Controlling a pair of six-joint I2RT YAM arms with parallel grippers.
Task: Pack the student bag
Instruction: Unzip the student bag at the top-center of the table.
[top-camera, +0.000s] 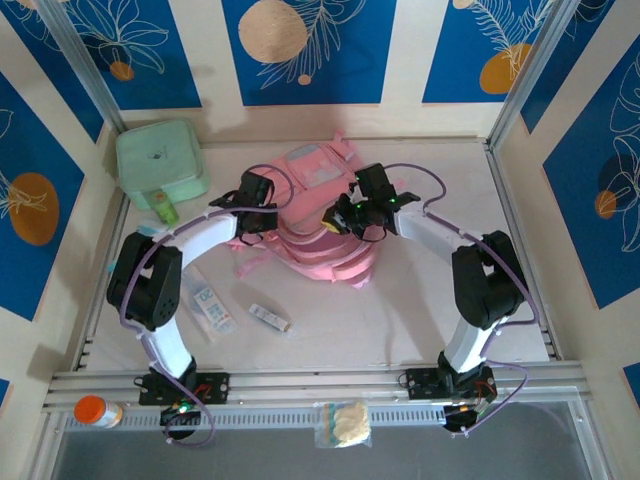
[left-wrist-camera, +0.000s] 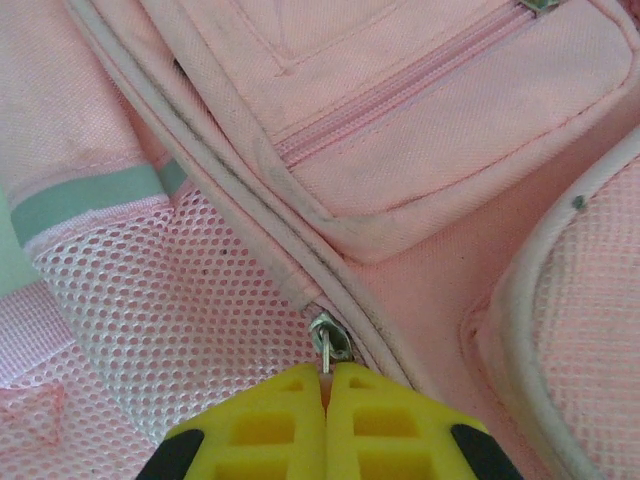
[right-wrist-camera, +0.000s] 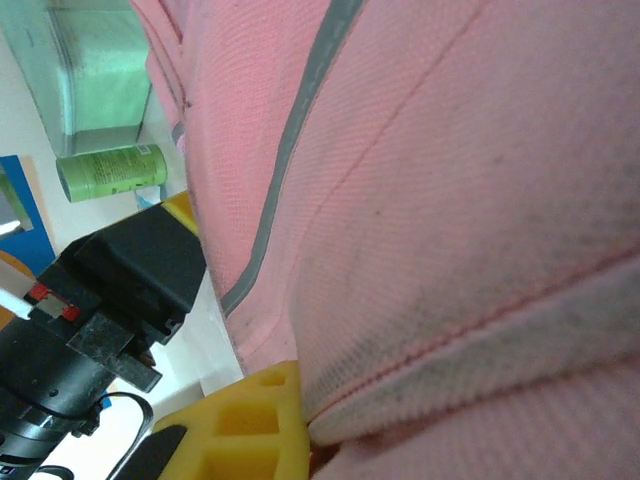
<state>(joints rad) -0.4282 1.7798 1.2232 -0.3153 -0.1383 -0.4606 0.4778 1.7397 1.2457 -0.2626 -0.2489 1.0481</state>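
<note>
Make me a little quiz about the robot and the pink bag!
1. True or false: the left claw is pinching a zipper pull on the student bag.
2. What colour is the square soft case in the far left corner? A mint green, B red, C black.
3. Fill in: the right claw is shut on the bag's pink ____.
Key: 1 true; 2 A; 3 fabric.
</note>
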